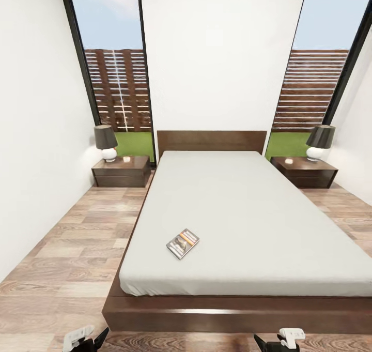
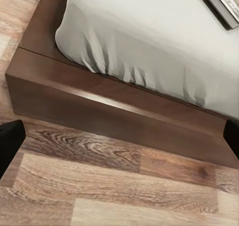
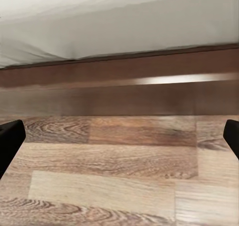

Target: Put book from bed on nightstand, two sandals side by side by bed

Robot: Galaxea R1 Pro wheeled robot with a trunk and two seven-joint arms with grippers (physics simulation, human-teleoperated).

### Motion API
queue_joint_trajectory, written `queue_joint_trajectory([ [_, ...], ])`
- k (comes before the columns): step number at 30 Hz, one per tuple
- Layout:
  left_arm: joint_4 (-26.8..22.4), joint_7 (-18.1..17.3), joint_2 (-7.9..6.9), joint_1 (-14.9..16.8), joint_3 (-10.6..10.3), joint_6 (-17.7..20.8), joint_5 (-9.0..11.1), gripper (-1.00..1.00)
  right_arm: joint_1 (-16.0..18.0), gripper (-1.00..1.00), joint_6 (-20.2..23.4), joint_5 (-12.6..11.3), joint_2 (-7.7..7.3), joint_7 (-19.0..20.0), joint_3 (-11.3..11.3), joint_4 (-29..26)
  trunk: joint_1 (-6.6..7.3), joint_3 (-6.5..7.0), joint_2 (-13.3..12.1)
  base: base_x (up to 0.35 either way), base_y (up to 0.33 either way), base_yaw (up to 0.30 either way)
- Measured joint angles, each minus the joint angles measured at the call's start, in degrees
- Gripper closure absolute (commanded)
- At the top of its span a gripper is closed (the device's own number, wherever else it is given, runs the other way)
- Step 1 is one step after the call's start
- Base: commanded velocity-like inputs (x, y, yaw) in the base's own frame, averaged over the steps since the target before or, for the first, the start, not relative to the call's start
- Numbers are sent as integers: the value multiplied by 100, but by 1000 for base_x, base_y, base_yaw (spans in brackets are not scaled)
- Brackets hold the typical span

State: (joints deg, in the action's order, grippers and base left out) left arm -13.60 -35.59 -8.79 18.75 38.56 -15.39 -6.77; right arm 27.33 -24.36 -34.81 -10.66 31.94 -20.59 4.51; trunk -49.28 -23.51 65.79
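The book (image 1: pixel 183 243) is seen lying flat on the bed (image 1: pixel 258 223), nr its foot, left of centre. Both hands, left hand (image 2: pixel 119 136) & right hand (image 3: pixel 119 136), are held spread apart, nothing gripped, over the wood floor (image 1: pixel 67 248) by the bed base.

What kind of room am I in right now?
A bedroom: a double bed with a headboard, and a nightstand with a lamp on each side.

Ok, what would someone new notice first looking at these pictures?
The big bed with its pale-grey mattress takes up the middle of the room, headboard against the far wall. A small book lies alone on it, near the foot on the robot's left. A nightstand with a lamp stands on each side of the headboard.
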Motion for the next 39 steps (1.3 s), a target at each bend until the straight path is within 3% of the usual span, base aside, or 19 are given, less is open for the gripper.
queue_joint_trajectory([
  [9,-7,-1,0,0,0,0,0,-100,0,-100,-10,-17,-40,1,51,-48,0,0,0,0,0,-1],
  [14,-7,0,0,0,0,0,0,-100,13,-100,4,-14,-115,6,80,-931,0,0,0,0,0,0],
  [19,-7,0,0,0,0,0,0,-100,13,-100,83,-18,-424,15,80,-2126,0,0,0,0,0,0],
  [22,-8,5,-1,-1,-1,0,2,-100,14,-100,594,-70,-1062,30,94,-2900,0,0,0,0,0,0],
  [28,-7,4,0,0,0,0,0,-100,11,-100,790,-78,-1201,20,171,-2978,0,0,0,0,0,0],
  [30,-7,2,0,0,0,0,-2,-100,16,-100,809,-80,-1216,-50,310,-2985,0,0,0,0,0,0],
  [35,-12,0,0,0,0,0,-7,-100,20,-100,831,-77,-1210,-589,1070,-2990,0,0,0,0,0,0],
  [39,-20,0,0,0,-2,0,-8,-100,20,-100,830,-69,-1201,-831,1287,-2991,0,0,0,0,0,0],
])
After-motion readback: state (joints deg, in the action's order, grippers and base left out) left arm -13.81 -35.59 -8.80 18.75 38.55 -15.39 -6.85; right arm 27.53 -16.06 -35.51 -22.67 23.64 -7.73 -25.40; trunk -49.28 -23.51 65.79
